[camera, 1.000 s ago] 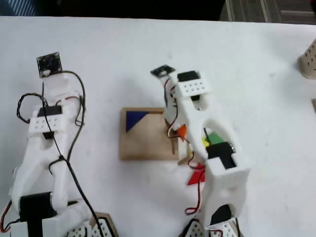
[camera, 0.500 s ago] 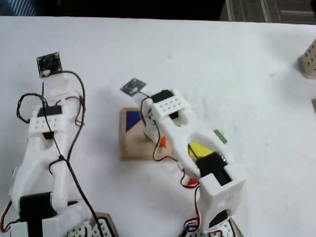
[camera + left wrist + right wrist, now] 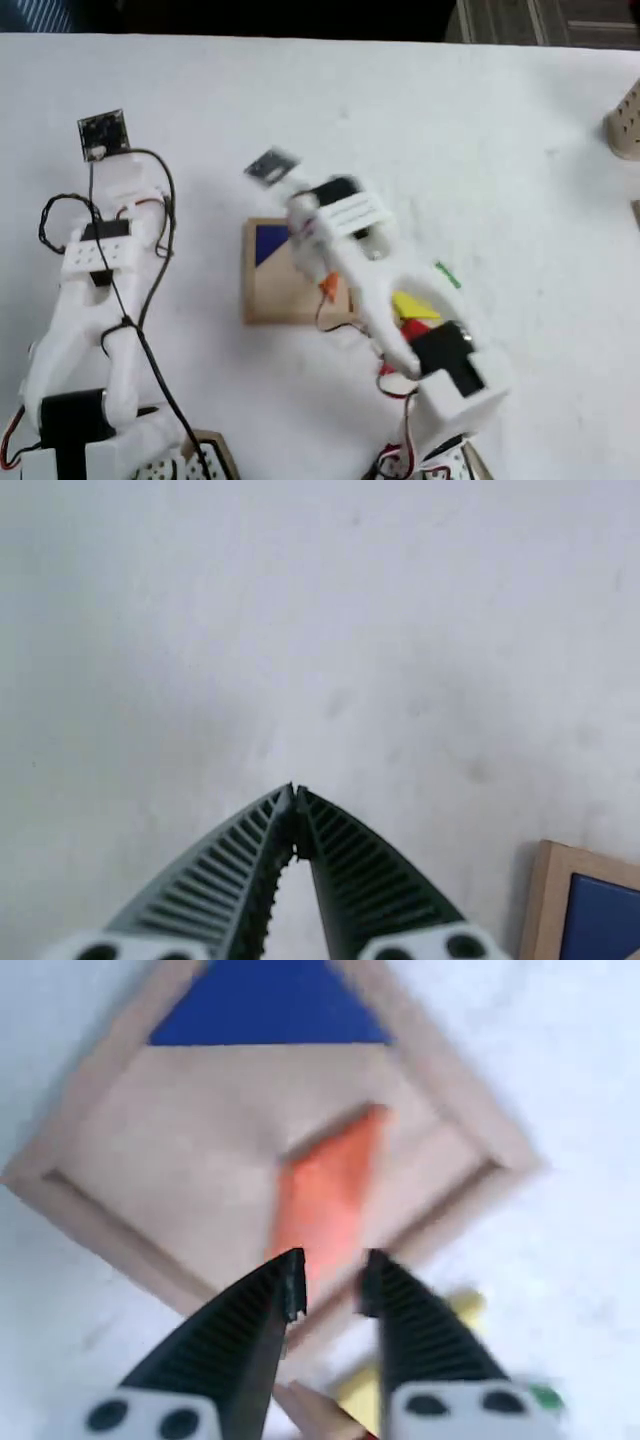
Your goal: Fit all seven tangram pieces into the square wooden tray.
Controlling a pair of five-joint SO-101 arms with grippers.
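The square wooden tray lies at the table's middle with a blue triangle in its far left corner. My right arm hangs over the tray's right half, and an orange piece peeks out beneath it. In the right wrist view my right gripper is slightly open over the near end of the orange piece, which lies on the tray floor below the blue triangle. My left gripper is shut and holds nothing, over bare table left of the tray corner.
Loose pieces lie right of the tray under my right arm: yellow, red and green. A brown object stands at the right edge. My left arm's base fills the near left.
My right arm has swung left from the tray's right rim to over the tray, carrying the orange piece. The left arm has barely moved.
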